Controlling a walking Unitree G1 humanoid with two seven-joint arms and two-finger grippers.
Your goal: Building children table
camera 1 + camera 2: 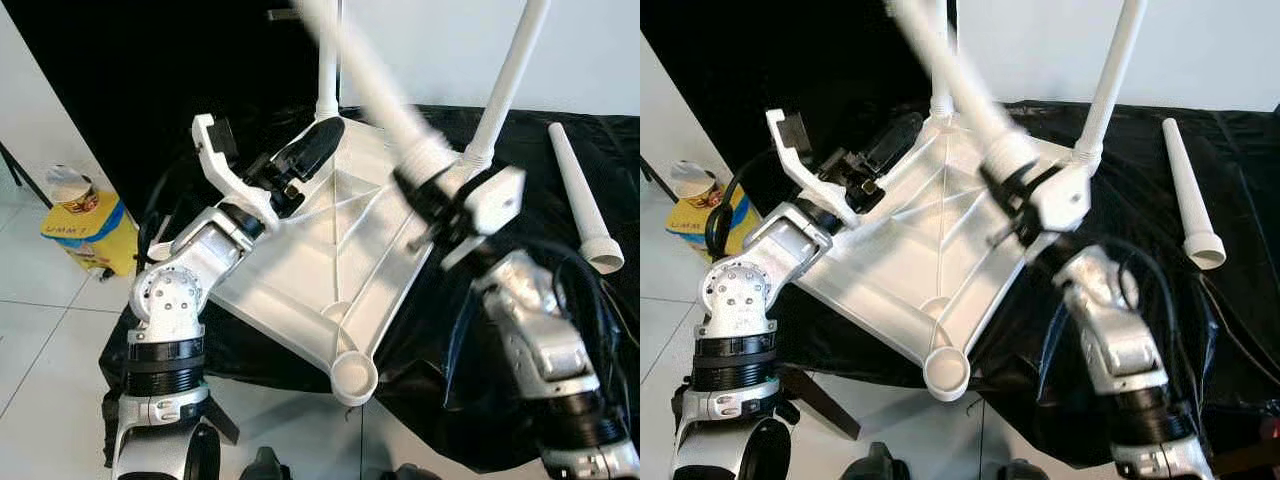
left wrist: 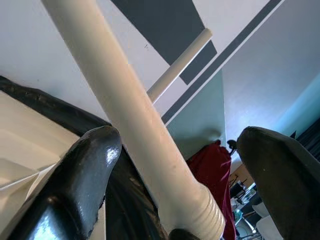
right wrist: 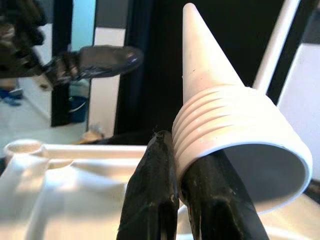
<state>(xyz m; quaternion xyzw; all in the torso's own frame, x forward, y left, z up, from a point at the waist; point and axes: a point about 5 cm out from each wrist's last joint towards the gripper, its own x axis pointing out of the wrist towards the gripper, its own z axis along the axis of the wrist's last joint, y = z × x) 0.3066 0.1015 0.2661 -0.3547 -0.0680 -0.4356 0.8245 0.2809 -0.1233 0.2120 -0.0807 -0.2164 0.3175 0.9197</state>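
A white table top (image 1: 330, 250) lies upside down on a black cloth. Two white legs (image 1: 327, 70) (image 1: 510, 80) stand screwed into its far corners. The near corner socket (image 1: 353, 377) is empty. My right gripper (image 1: 425, 195) is shut on the threaded wide end of a third leg (image 3: 220, 110), held tilted above the top and blurred in the eye views. My left gripper (image 1: 315, 145) is open at the top's far-left edge; in its wrist view the third leg shows in the gap between the fingers (image 2: 85, 170).
A fourth leg (image 1: 580, 195) lies loose on the cloth at the right. On the tiled floor to the left sits a yellow bag (image 1: 90, 230) with a tin on it. A white wall and a black backdrop stand behind.
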